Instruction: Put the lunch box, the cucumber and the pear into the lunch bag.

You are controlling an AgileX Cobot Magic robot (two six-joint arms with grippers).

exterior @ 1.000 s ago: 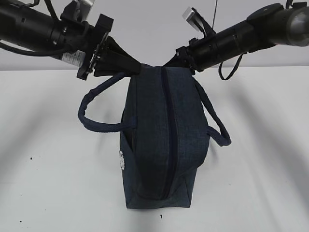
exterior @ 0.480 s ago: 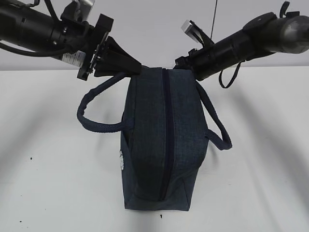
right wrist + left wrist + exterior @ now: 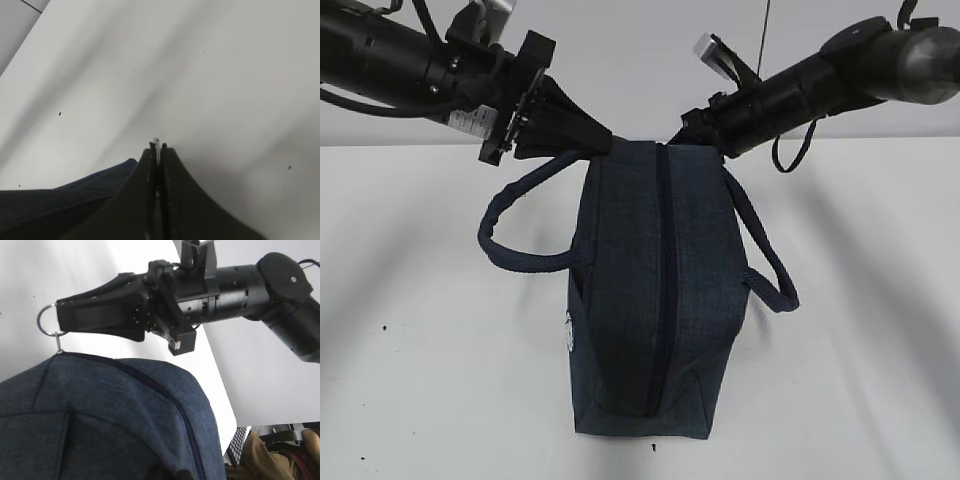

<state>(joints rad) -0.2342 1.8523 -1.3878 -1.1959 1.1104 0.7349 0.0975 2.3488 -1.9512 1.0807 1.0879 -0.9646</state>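
The dark navy lunch bag [image 3: 655, 290] stands on the white table, with its zipper line [image 3: 665, 270] running shut along the top that faces the camera. My left gripper [image 3: 604, 143] is shut on the bag's far top corner. In the left wrist view the bag fabric [image 3: 100, 415] fills the bottom. My right gripper [image 3: 686, 134] is shut on the zipper's metal ring pull [image 3: 46, 322], which shows between its fingertips in the right wrist view [image 3: 156, 144]. The lunch box, cucumber and pear are out of view.
The bag's two loop handles hang out to the left [image 3: 505, 250] and right [image 3: 770, 275]. The white table [image 3: 420, 360] lies around the bag. A keyboard [image 3: 241, 444] sits beyond the table's edge in the left wrist view.
The right arm has moved slightly down with the ring pull. The bag has shifted a little to the left. The left arm has held still.
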